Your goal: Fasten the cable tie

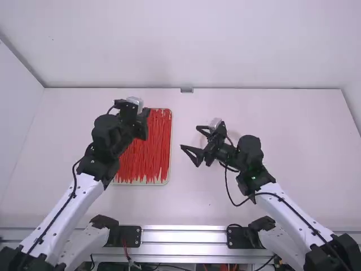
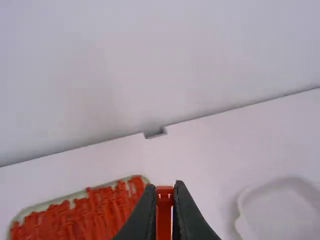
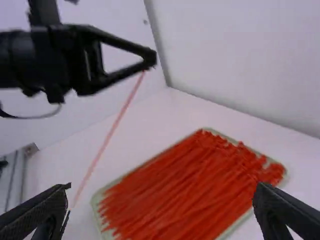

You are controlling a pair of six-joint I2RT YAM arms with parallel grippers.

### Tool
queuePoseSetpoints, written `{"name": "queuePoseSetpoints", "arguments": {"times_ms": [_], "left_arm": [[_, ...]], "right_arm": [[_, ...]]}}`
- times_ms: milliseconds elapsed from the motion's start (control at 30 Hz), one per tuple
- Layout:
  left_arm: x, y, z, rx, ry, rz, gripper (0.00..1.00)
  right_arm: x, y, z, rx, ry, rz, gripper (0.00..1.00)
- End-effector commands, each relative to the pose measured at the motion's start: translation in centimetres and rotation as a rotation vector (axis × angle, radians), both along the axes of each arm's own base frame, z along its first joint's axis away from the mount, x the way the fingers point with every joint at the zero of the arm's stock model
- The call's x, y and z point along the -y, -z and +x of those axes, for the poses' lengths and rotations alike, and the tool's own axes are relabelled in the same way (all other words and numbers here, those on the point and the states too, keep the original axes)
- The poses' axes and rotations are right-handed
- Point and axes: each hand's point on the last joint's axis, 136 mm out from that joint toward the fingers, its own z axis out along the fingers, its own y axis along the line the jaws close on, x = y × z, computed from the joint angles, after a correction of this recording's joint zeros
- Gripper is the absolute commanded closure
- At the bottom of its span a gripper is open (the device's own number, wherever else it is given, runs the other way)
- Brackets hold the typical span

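The left end effector (image 2: 164, 189) is closed on one red cable tie (image 3: 114, 127) near its end, above the tray (image 1: 168, 176) of ties. The right end effector (image 1: 190, 156) is wide open and holds nothing. The thin tail hangs loose and can swing or bend, so I think a grasp there may miss it.

The left arm (image 1: 72, 202) and the right arm (image 1: 287, 212) both had smooth white shells over their long links, with rounded black housings at the joints. A thin black cable (image 1: 227, 189) looped loose beside the right arm's far joints, and a second one ran along the left arm. A small silver-grey camera block (image 1: 134, 102) sat at each wrist. The left gripper (image 2: 163, 207) and the right gripper (image 1: 190, 139) were matt black, with open triangular frames and fingers that tapered to narrow wedge tips. Black brackets (image 1: 121, 235) sat by the bases at the near edge.
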Motion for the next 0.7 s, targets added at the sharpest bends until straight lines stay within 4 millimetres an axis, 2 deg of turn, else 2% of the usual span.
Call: {"name": "queuePoseSetpoints", "arguments": {"times_ms": [0,267,367,667], "left_arm": [[1.7,-1.4,-1.2,0.022,0.109,-0.106,0.98],[3.9,-4.5,-2.2,0.113,0.199,-0.218,0.98],[5.0,-5.8,-2.8,0.146,0.237,-0.268,0.98],[6.5,-7.0,-3.2,0.181,0.286,-0.318,0.98]], "right_arm": [[-0.3,-2.5,-0.2,0.03,-0.026,0.056,0.02],[-0.2,-5.7,-0.4,0.079,-0.024,0.165,0.02],[0.0,-6.8,0.3,0.067,0.039,0.226,0.02],[-1.0,-7.5,0.5,0.051,0.137,0.281,0.02]]}}
